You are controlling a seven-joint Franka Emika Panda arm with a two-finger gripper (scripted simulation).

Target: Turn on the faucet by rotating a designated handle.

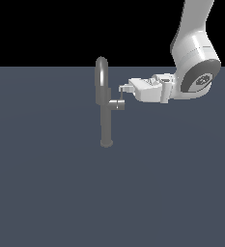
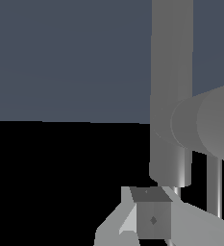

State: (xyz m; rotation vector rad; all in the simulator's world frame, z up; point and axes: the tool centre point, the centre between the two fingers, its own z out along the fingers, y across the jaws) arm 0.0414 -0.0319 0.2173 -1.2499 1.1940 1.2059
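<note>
The faucet (image 1: 104, 103) is a tall grey column with an arched spout, standing on a small round base on the floor. The handle (image 1: 116, 104) is a short stub on the column's side toward the exterior view's right, with a thin lever rod (image 1: 119, 95) rising from it. My gripper (image 1: 124, 89) lies level, points toward the exterior view's left, and its tips are at the rod's top end. The jaws look shut, with nothing between them. The wrist view shows the column (image 2: 171, 72), the stub (image 2: 205, 125), the rod (image 2: 213, 187) and my fingertips (image 2: 152, 216) close beside them.
A flat dark grey-blue floor (image 1: 46, 183) spreads all around the faucet. My white arm (image 1: 193, 58) comes down from the upper part of the exterior view's right.
</note>
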